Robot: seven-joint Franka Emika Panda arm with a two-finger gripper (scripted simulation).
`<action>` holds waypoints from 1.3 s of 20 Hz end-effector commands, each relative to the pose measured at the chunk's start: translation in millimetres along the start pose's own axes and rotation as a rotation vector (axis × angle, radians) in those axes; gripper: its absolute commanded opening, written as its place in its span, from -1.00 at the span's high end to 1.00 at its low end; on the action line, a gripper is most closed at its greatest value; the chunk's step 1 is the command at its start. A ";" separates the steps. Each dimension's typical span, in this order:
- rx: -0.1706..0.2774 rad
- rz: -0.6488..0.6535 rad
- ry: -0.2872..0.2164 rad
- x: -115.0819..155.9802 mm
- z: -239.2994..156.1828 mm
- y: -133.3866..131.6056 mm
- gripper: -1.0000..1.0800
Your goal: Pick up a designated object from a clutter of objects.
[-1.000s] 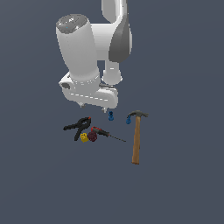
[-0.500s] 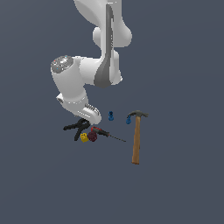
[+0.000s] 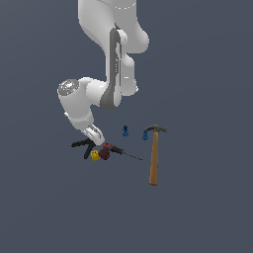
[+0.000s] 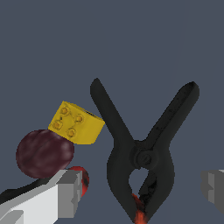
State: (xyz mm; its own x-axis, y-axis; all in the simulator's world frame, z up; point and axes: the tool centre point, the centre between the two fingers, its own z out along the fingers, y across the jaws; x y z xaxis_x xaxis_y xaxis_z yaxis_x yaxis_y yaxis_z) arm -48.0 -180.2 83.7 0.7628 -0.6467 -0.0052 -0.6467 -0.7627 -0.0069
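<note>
The black spring clamp lies flat with its two handles splayed and its red-orange jaw tips at the near end. My gripper is open, with one finger on each side of the clamp's jaw end, not touching it. In the exterior view the gripper is down low over the clamp, whose handles stick out to the exterior view's left. The hand hides the clamp's jaw end there.
A yellow studded block and a maroon ball lie close beside the clamp. The thin screwdriver lies next to them. The wooden-handled hammer and two small blue pieces lie toward the exterior view's right.
The arm has swung to the exterior view's left and come down from above the clutter, so the gripper now sits low over the clamp. The objects have not moved.
</note>
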 end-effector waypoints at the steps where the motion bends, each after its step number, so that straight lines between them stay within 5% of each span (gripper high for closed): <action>1: -0.004 0.024 0.004 0.1 8.2 7.4 -0.92; 26: -0.007 0.042 0.005 -0.5 64.5 13.6 -0.92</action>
State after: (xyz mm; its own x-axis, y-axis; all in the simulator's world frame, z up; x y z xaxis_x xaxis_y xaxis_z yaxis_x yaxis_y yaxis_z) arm -57.6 -189.5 20.4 0.7350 -0.6781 -0.0013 -0.6781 -0.7350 0.0004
